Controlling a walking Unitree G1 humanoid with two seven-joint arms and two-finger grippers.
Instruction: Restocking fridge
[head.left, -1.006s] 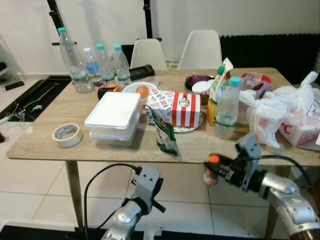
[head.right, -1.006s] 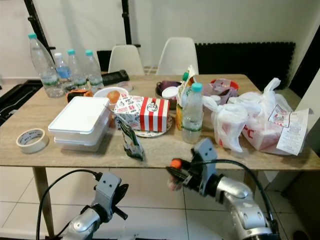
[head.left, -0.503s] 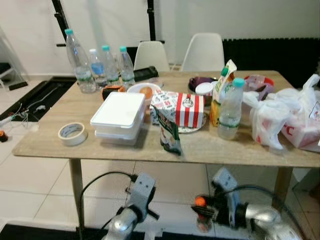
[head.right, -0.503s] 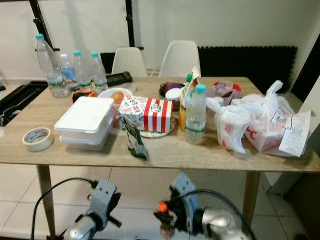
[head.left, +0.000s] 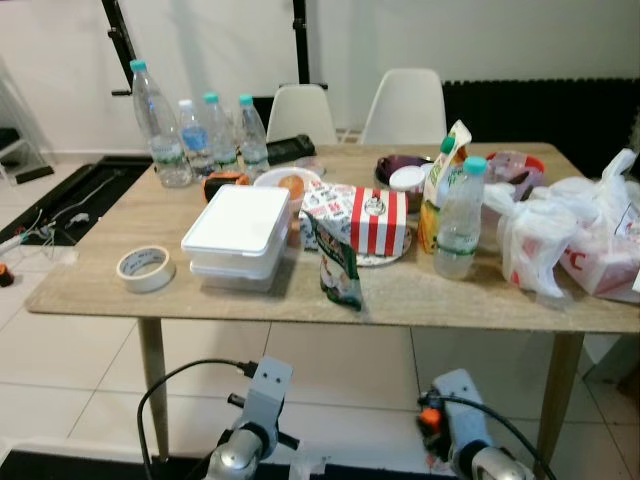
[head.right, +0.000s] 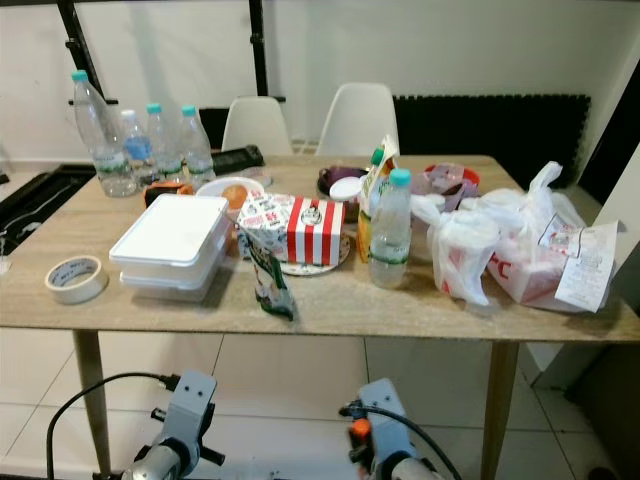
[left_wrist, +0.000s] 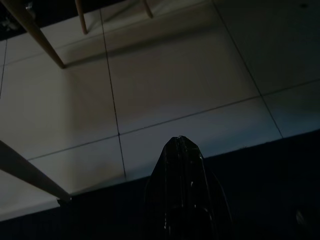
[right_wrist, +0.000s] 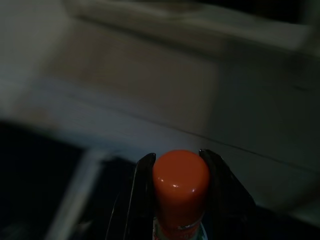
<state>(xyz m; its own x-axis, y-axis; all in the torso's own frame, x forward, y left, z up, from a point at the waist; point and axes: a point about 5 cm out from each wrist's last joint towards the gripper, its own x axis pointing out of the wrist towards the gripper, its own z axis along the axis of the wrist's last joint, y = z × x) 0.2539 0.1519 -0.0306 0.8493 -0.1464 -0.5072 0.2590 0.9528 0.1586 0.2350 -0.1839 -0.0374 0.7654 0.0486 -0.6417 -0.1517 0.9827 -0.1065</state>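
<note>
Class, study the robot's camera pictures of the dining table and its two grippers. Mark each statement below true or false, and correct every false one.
1. The right gripper grips an orange-capped bottle. True.
2. The roll of tape sits on top of the white containers. False: it lies on the table, apart from them, nearer the robot's left.
3. Four water bottles stand at the table's far left corner. True.
4. The red-and-white striped box lies on the floor. False: it is on the table.
5. The left gripper is open. False: its fingers are closed together above the floor tiles.
</note>
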